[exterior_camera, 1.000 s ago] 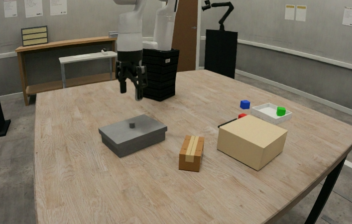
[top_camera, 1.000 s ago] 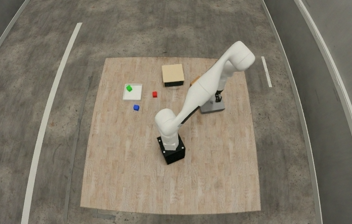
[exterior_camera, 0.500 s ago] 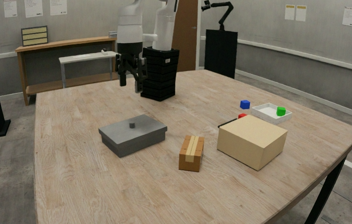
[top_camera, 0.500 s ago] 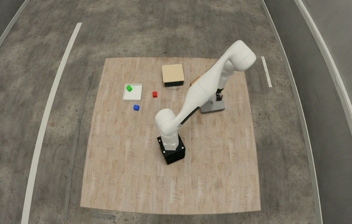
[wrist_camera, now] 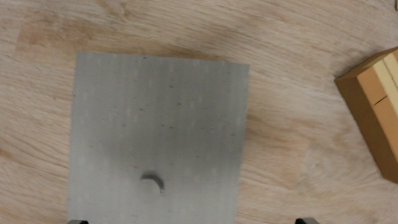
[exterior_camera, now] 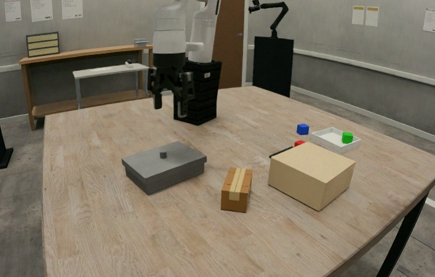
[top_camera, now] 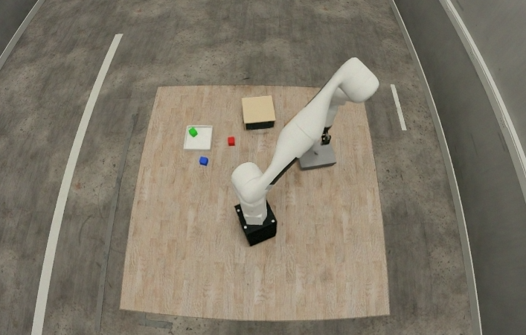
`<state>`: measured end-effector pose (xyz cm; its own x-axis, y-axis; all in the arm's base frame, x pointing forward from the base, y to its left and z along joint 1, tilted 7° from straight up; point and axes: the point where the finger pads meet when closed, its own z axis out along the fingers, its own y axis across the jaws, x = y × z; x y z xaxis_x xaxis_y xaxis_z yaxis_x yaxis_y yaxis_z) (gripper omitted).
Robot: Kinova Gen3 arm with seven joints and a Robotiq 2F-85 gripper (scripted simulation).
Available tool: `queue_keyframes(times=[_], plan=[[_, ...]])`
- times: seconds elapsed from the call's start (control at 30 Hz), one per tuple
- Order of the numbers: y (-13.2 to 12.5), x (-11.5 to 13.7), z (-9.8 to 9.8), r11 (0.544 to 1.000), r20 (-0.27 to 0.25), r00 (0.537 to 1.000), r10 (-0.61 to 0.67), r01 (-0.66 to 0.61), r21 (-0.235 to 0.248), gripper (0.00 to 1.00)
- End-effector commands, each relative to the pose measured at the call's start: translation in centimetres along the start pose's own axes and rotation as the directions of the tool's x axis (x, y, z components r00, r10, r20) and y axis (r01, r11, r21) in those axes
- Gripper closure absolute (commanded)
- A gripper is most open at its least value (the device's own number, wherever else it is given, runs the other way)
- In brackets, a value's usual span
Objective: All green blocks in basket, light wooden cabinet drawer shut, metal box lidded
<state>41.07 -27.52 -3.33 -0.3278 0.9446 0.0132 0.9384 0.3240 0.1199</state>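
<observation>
My gripper [exterior_camera: 169, 108] [top_camera: 325, 138] is open and empty. It hangs well above the grey metal box, whose lid [wrist_camera: 160, 115] is on, flat, with its small knob [exterior_camera: 163, 154] [wrist_camera: 152, 181] free. One green block [top_camera: 193, 132] [exterior_camera: 347, 137] lies inside the white basket [top_camera: 201, 142] [exterior_camera: 330, 146]. The light wooden cabinet [top_camera: 258, 109] [exterior_camera: 311, 173] stands beside it; its drawer looks shut, with a dark handle [exterior_camera: 280, 151] at its far side. No other green block shows.
A red block [top_camera: 231, 141] [exterior_camera: 298, 142] and a blue block [top_camera: 203, 161] [exterior_camera: 302, 128] lie on the table near the basket. A taped cardboard box [exterior_camera: 236, 188] [wrist_camera: 377, 112] stands between the metal box and the cabinet. The arm's black base [top_camera: 258, 228] is mid-table.
</observation>
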Motion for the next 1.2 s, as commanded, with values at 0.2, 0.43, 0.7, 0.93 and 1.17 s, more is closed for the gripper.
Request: queue_keyframes(times=[0.2, 0.43, 0.7, 0.93, 1.17], plan=[[15.1, 3.7, -0.2, 0.891, -0.001, 0.891, -0.454, 0.454, -0.002, 0.0], [17.6, 4.7, -0.2, 0.871, -0.003, 0.871, -0.492, 0.492, -0.002, 0.0], [17.6, 4.7, -0.2, 0.871, -0.003, 0.871, -0.492, 0.492, -0.002, 0.07], [17.6, 4.7, -0.2, 0.871, -0.003, 0.871, -0.492, 0.492, -0.002, 0.07], [17.6, 4.7, -0.2, 0.871, -0.003, 0.871, -0.492, 0.492, -0.002, 0.07]])
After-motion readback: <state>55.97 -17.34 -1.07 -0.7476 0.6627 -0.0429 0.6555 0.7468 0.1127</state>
